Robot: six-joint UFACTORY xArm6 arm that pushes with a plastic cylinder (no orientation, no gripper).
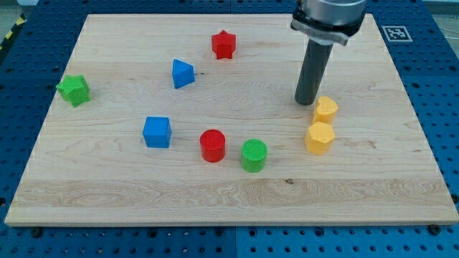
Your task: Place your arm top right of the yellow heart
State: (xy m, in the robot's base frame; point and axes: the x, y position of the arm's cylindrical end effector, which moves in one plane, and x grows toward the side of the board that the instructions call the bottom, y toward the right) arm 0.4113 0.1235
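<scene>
Pale wood-grain counter (237,190), a flat rectangular board lying on a blue perforated base (445,107). Eight small matte plastic blocks sit on it, each lying loose on the wood. Red star (224,44) near the view's top centre. Blue triangular block (182,74) just below-left of it. Green star (74,89) at the far left edge. Blue cube (157,132) lower left of centre. Red cylinder (212,145) and green cylinder (254,155) side by side, close but apart, green one with ridged top. On the view's right, two yellow pieces stacked in a column: yellow heart (325,109) above, yellow hexagon (320,137) below, nearly touching; I can't tell if they make contact.

My tool is a plain dark smooth rod hanging from a grey metal collar at the view's top. It has nothing that spreads or pinches, and it holds nothing. My tip (308,102) rests on the wood just to the upper left of the yellow heart, very close; contact I can't tell. A black-and-white marker tag (396,33) sits at the base's top right corner.
</scene>
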